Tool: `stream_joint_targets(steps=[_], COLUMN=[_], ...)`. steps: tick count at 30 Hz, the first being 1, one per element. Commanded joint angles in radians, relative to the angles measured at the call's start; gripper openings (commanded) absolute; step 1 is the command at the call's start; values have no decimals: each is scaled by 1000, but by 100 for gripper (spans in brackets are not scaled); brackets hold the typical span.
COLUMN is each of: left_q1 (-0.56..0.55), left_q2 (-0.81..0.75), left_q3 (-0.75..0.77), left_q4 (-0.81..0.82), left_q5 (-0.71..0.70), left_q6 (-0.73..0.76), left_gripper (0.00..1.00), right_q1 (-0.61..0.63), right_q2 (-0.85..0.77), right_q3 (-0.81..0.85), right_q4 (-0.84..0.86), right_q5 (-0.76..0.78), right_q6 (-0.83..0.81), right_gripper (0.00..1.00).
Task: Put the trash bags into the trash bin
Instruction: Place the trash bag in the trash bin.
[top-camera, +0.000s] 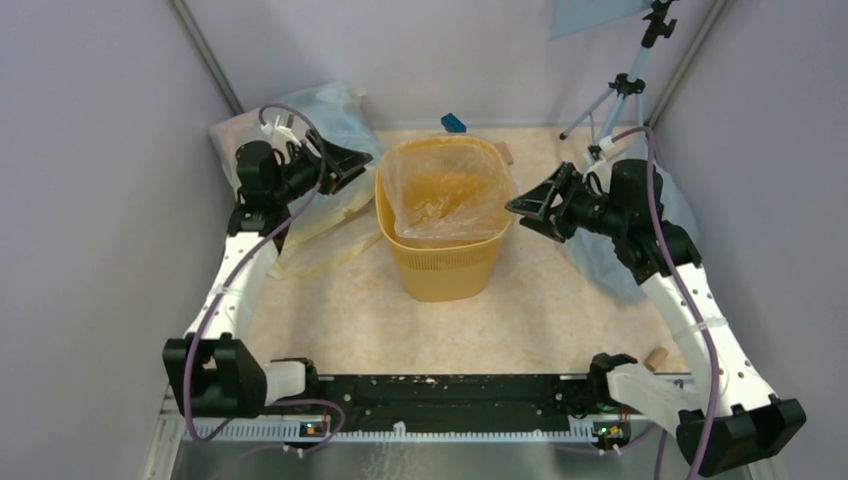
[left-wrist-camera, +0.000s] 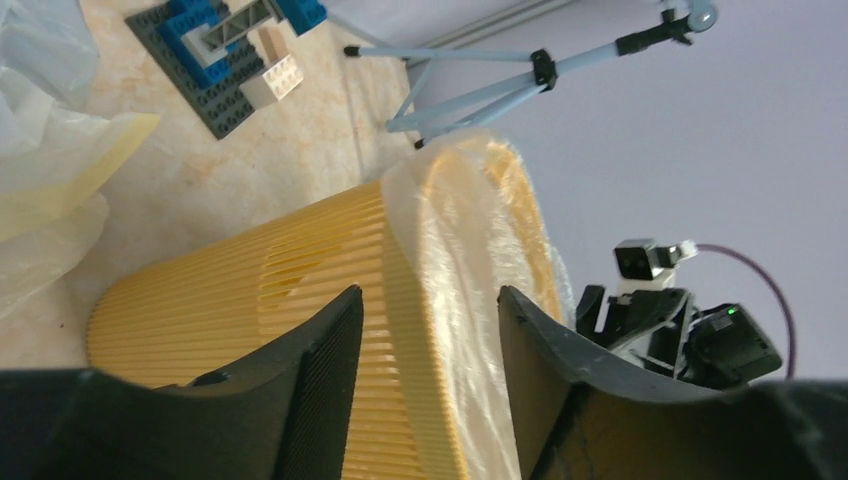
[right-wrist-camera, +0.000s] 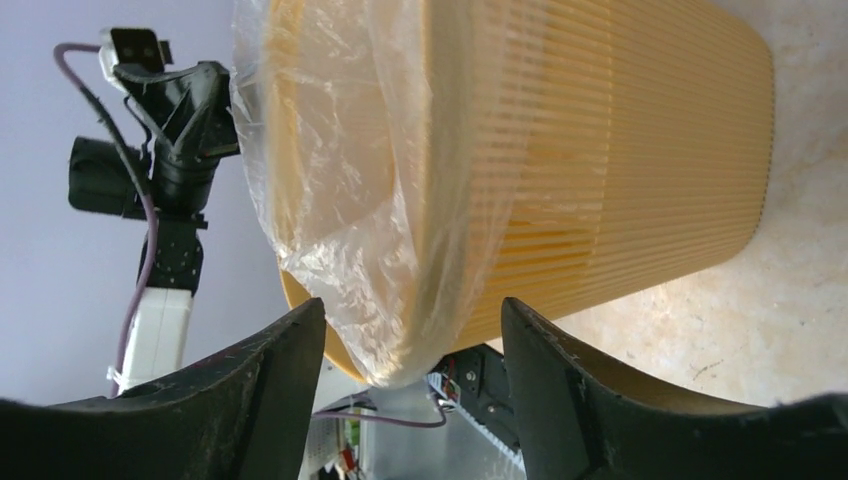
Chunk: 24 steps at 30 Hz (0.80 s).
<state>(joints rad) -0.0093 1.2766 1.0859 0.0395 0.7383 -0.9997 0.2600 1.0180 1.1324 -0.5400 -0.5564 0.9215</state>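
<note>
On the bench, the trash bin sits with the trash bag lining it, film lapped over the rim. My left gripper and right gripper flank it, both with jaws apart, holding nothing. Risk: a finger snags the loose film and pulls it off or tips the bin. Bag's bottom is hard to make out.

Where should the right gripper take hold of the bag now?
Probably the loose flap of bag hanging outside the bin rim, coming in from the right. The film bunches there, away from the wall, and the open right gripper faces it.
</note>
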Motion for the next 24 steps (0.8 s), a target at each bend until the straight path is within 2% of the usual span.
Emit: stream_joint_targets(steps=[1,4,9,14,24], left_q1=[-4,-28,-41,-43,-65], left_q2=[-107,-111,-95,-90,-11], left_q3=[-48,-43,-15,-66,-69], left_q4=[59,75,75,160,236], left_q5=[-61,-79,-105,-124,-69], left_q6=[-25,-18,-14,-87,-136], left_gripper=[63,67,66,68,67], right_q1=[-19,-29,-58,-68,-66], right_q2=[-88,-115,-203,-226,-187], right_q3=[-77,-122,-184,-280,-383], right_q4=[67,109,156,252,480], right_q5=[16,14,35,-11,-88], right_q6=[78,128,178,260,360], right_gripper=[63,53,50,38,35])
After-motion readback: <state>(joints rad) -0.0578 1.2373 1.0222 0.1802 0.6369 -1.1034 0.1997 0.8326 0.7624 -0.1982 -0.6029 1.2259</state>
